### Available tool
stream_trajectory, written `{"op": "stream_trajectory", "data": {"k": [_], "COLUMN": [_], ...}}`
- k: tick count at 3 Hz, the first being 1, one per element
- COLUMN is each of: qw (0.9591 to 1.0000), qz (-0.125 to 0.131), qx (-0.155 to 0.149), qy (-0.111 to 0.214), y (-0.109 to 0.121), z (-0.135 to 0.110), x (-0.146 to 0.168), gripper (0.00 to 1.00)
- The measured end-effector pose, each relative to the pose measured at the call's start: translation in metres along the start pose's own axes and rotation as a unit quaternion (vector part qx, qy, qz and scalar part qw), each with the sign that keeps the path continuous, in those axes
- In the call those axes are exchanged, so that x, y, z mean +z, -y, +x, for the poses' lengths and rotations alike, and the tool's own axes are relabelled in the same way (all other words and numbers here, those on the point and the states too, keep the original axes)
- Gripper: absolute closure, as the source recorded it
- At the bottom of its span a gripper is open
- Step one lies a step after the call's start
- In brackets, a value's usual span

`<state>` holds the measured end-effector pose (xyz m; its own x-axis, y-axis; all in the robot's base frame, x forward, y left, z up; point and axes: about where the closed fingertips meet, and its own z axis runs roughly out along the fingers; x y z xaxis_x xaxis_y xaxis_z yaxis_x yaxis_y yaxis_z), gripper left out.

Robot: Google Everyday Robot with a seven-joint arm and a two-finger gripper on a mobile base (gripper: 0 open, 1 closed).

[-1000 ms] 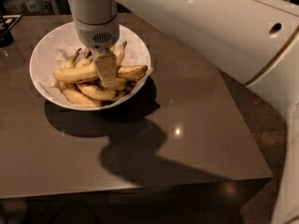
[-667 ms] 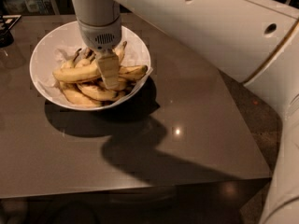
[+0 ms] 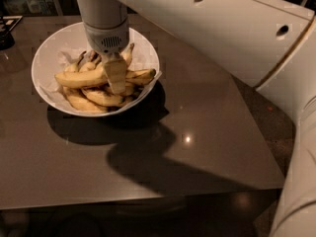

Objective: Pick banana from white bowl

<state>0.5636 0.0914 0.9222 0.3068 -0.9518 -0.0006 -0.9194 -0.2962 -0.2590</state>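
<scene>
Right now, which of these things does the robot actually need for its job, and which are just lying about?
Part of the job: longest banana; white bowl; gripper, down in the bowl at that banana.
Just there: shorter bananas; table; dark object, far left.

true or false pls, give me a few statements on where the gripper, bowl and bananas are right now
1. The gripper is down inside the white bowl, over the bananas. True.
2. The white bowl holds only one fruit. False: several bananas lie in it.
3. The banana, the longest one, lies across the top of the pile. True.
4. The white bowl stands at the near right corner of the table. False: it stands toward the far left of it.
</scene>
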Motion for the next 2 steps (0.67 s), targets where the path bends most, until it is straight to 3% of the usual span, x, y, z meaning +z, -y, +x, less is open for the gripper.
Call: {"op": "stream_trajectory", "data": {"k": [1, 2], "qw": [1.0, 1.0], "qz": [0.0, 0.0], "qx": [0.0, 0.0], "qy": [0.0, 0.0], "y": [0.0001, 0.0008], "z": [0.0, 0.0], "x": [-0.0004, -0.003], "gripper": [0.99, 1.0]}}
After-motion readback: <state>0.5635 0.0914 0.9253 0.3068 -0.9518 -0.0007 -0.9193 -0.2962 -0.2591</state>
